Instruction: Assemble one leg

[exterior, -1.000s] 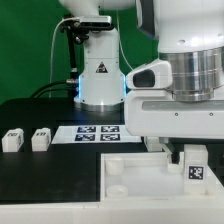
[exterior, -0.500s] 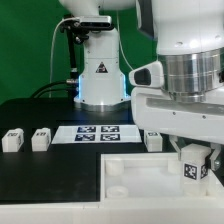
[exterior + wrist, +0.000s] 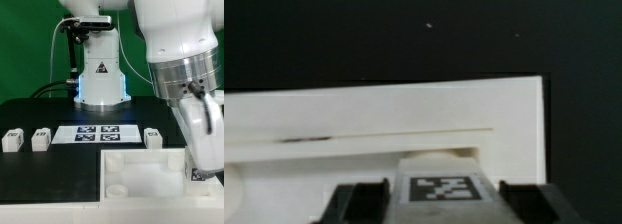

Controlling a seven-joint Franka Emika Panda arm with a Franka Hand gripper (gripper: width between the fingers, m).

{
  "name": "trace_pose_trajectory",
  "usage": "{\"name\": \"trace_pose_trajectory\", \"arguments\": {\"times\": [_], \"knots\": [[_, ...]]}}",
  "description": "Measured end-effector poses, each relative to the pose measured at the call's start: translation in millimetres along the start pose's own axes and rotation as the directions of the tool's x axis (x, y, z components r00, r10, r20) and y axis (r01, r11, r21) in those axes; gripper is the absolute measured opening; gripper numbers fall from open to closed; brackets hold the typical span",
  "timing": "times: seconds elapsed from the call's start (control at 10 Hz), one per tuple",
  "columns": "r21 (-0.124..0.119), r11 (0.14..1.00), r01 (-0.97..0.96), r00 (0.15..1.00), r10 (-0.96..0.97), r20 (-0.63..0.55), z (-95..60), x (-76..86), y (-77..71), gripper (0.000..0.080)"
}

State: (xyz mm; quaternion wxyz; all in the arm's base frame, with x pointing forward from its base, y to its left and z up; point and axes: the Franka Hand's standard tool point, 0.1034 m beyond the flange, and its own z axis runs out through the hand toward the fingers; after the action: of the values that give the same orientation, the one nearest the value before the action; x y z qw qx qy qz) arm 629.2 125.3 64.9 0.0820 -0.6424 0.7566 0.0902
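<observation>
The two-finger gripper has its dark jaws closed on either side of a small white plastic square-sectioned leg — the black-and-white fiducial tag on its face reads clearly in the wrist view, though the fingertips are cut off at the picture's edge. Just beyond it lies the large white tray-like panel, smooth and matt, with a raised rim and a rounded corner socket half hidden. In the exterior view the arm's bulky white wrist hides the gripper and part of the held leg. Three more tagged white blocks stand apart on the black table, flanking the thin flat marker board.
</observation>
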Motion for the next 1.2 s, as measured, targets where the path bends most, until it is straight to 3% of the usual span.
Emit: {"name": "trace_pose_trajectory", "arguments": {"times": [0.3, 0.5, 0.6, 0.7, 0.8, 1.0, 1.2], "knots": [[0.034, 0.975, -0.218, 0.976, 0.219, -0.009, -0.4, -3.2, -2.2, 0.0295], [0.040, 0.976, -0.213, 0.977, 0.214, -0.018, -0.4, -1.4, -2.7, 0.0295], [0.039, 0.977, -0.212, 0.977, 0.213, -0.018, 0.2, -1.8, -2.3, 0.0444], [0.039, 0.979, -0.202, 0.979, 0.203, -0.018, 0.2, -3.1, -1.7, 0.0444], [0.036, 0.983, -0.181, 0.983, 0.182, -0.017, -1.4, -7.9, 2.8, 0.0597], [0.030, 0.990, -0.137, 0.990, 0.137, -0.014, -13.8, -15.9, 14.1, 0.0633], [-0.001, 0.995, -0.097, 0.995, 0.097, -0.010, -22.8, -26.4, 22.3, 0.0648]]}}
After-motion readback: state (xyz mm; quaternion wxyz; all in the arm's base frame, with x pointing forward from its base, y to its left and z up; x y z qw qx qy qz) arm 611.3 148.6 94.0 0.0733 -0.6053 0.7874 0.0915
